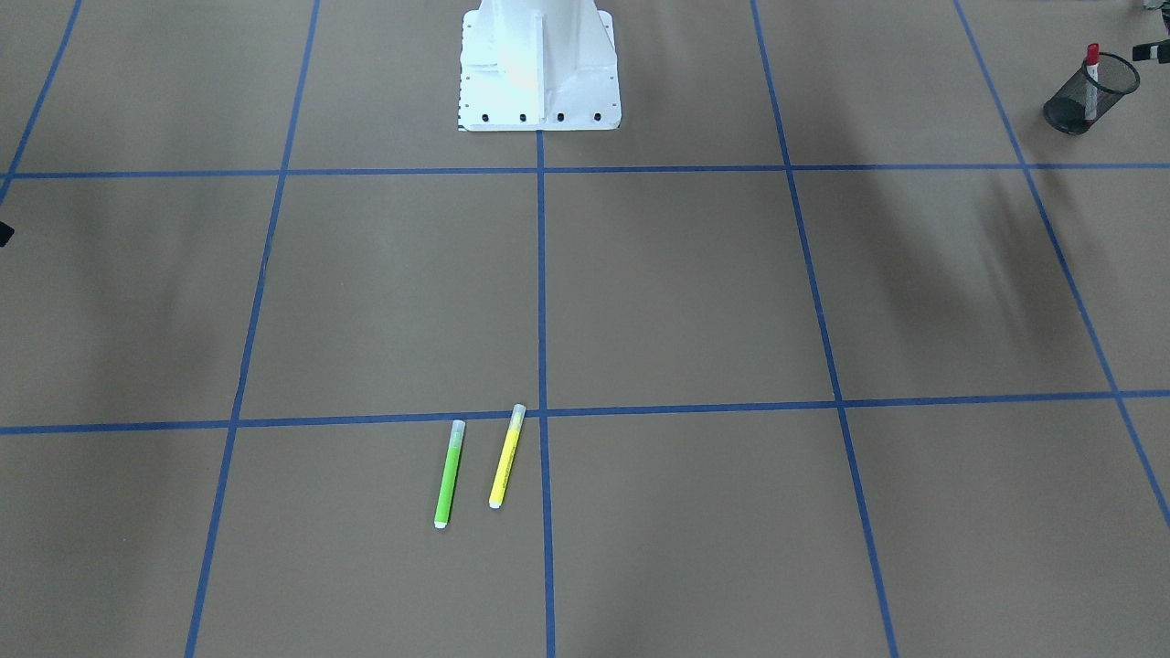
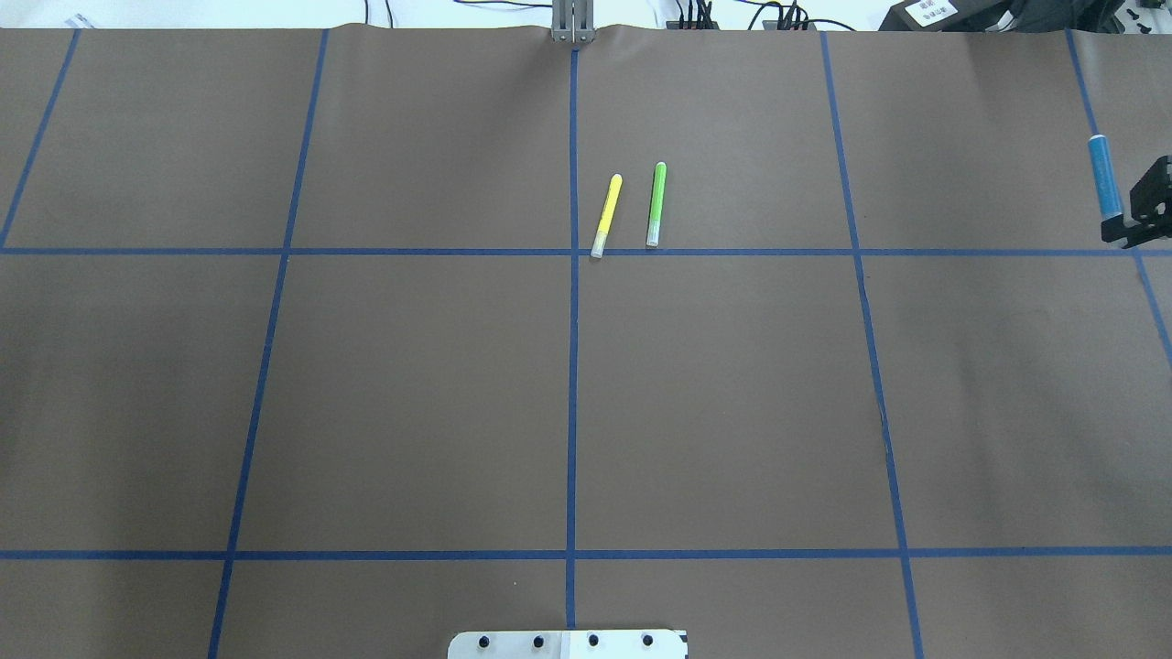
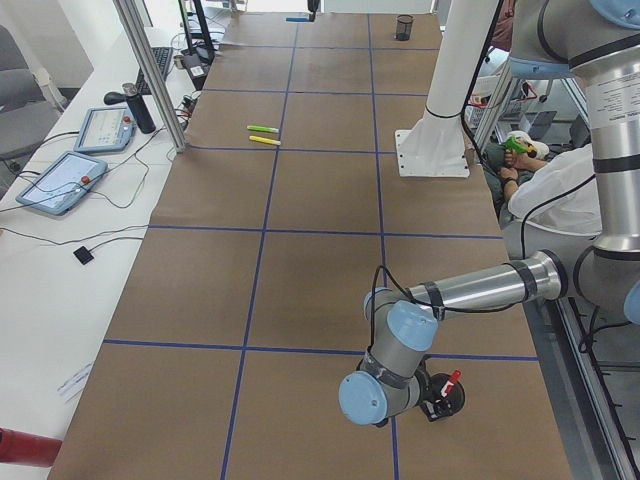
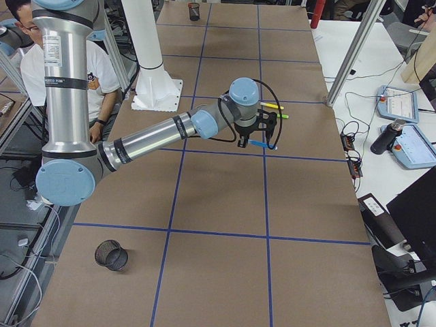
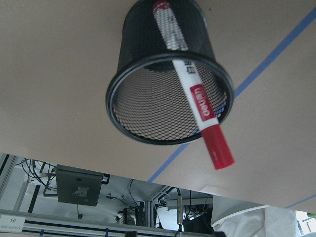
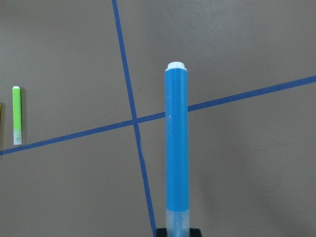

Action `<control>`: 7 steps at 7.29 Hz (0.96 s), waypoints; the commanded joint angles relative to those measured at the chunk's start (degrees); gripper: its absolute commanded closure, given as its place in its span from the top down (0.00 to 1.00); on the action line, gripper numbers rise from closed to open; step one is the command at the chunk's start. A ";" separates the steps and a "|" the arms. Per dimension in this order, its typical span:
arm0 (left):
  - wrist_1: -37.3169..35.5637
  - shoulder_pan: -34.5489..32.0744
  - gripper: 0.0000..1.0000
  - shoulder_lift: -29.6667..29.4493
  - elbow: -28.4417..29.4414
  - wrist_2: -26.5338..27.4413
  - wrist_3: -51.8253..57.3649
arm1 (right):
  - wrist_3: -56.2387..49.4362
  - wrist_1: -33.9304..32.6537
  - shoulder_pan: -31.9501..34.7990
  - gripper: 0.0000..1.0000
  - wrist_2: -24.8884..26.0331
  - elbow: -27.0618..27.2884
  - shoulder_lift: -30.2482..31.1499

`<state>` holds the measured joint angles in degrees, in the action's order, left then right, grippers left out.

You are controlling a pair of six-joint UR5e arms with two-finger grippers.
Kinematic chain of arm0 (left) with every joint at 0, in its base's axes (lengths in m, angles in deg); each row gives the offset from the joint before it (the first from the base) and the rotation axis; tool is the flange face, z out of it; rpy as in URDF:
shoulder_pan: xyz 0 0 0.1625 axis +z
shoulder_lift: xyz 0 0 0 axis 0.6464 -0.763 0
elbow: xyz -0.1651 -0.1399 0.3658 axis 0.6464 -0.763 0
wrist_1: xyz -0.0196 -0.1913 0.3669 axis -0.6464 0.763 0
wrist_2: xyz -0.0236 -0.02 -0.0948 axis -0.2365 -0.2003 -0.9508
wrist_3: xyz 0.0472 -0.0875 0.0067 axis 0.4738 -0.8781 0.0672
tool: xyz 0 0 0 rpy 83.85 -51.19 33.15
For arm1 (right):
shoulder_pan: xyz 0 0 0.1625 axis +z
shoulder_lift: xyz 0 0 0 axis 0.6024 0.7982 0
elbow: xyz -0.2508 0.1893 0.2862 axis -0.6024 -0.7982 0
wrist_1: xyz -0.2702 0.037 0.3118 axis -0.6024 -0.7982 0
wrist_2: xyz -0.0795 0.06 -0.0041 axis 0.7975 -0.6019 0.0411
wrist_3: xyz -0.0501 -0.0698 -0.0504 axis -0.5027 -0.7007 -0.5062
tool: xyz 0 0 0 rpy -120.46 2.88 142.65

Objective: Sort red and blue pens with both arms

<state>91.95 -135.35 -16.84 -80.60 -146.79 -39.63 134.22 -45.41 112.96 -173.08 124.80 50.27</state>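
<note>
Your right gripper [image 2: 1124, 227] is clamped on the blue pen [image 2: 1103, 176] at its clear-capped end, pen level and pointing far, its mesh cup [image 4: 109, 253] well off right, nearer the robot; the red pen [image 5: 197, 96] leans in the left cup [image 5: 111, 98], and I can't tell the left gripper [image 3: 432, 398] grip.

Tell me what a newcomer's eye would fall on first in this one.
Most striking is the blue pen, gripped at its clear-capped end by the right end effector at the overhead view's right edge. At the table's opposite end, the red pen leans inside a black mesh cup, its red cap poking out. A green marker and a yellow marker lie side by side near the far middle.
</note>
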 commanded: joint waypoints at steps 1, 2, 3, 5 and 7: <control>7.35 0.07 1.00 -5.47 0.33 -0.19 -4.56 | -5.61 -0.01 2.21 0.00 0.95 -0.40 3.89; 9.81 0.07 1.00 -9.07 0.24 -0.45 -5.20 | -9.63 -0.10 2.74 0.00 2.70 -0.57 5.91; 11.06 0.07 1.00 -12.50 0.41 -3.15 -5.82 | -12.37 -0.19 3.35 0.00 3.59 -0.75 7.84; 16.92 0.59 1.00 -17.96 0.24 -5.28 -13.34 | -22.79 -7.43 5.19 0.00 7.27 -0.84 8.83; 26.74 2.60 1.00 -21.13 -0.29 -8.45 -22.47 | -35.11 -19.03 8.62 0.00 10.43 -0.75 8.30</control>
<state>112.46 -134.17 -35.78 -80.66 -153.65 -56.23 106.39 -57.48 119.74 -164.92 123.98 58.82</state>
